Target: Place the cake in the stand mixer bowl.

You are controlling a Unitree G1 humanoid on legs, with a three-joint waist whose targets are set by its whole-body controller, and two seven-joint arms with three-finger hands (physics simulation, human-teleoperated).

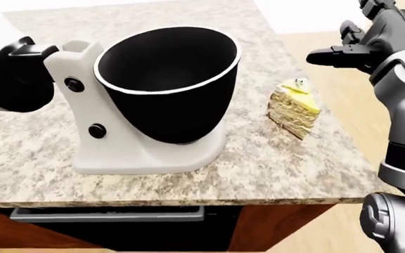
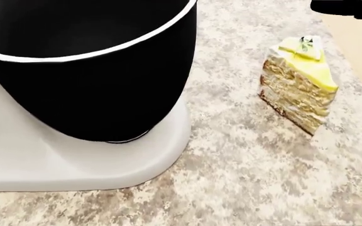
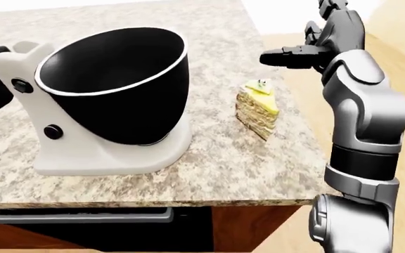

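Note:
A layered cake slice (image 1: 294,108) with yellow icing stands on the speckled stone counter (image 1: 273,163), just right of the stand mixer. The mixer's black bowl (image 1: 167,79) has a white rim, is empty and tilts on a white base (image 1: 146,155). My right hand (image 1: 338,45) hovers above and to the right of the cake with its fingers spread, touching nothing. In the head view it shows only as a black shape (image 2: 347,7) at the top right, above the cake (image 2: 299,82). The mixer's tilted-back head is a dark mass at the left.
The counter's right edge runs close beside the cake, with light wood floor (image 1: 353,113) beyond it. Below the counter's lower edge are a grey oven handle (image 1: 108,213) and a brown cabinet side (image 1: 273,226).

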